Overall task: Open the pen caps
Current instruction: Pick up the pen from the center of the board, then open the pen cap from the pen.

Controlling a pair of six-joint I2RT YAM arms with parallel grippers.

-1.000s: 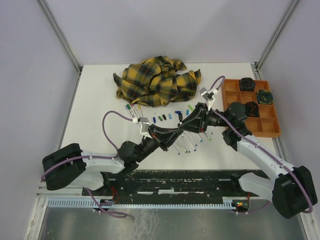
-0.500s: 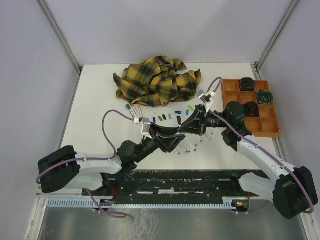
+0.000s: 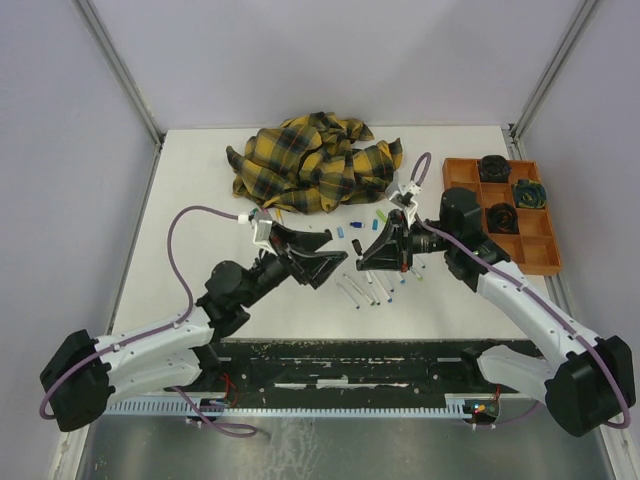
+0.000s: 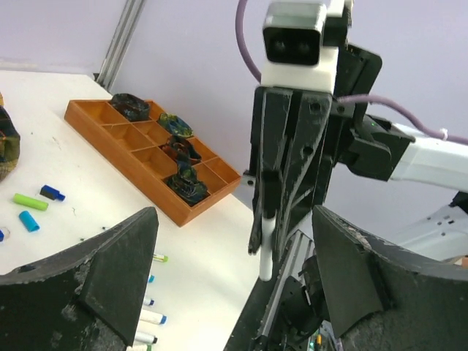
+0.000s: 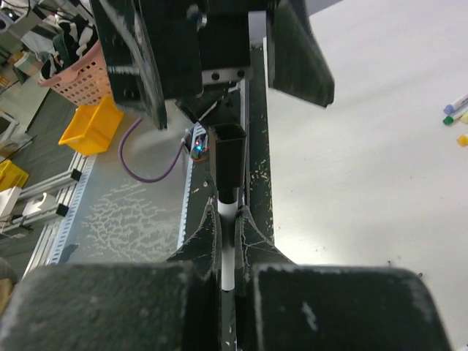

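Smooth white table point(image 3: 190, 210), slim cylindrical pen point(image 5: 227, 219)

Pens point(image 3: 370, 289) lie on the table point(image 3: 190, 220) before the cloth point(image 3: 315, 165), left of tray point(image 3: 461, 175).

left tool point(image 4: 234, 216): fingers wide apart | right tool point(image 4: 262, 238): clamped on white pen point(image 4: 265, 267) | orange tray point(image 4: 124, 174): far right

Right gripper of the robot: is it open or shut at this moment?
Shut. In the wrist view, the right gripper clamps a thin white pen barrel between its black jaws.
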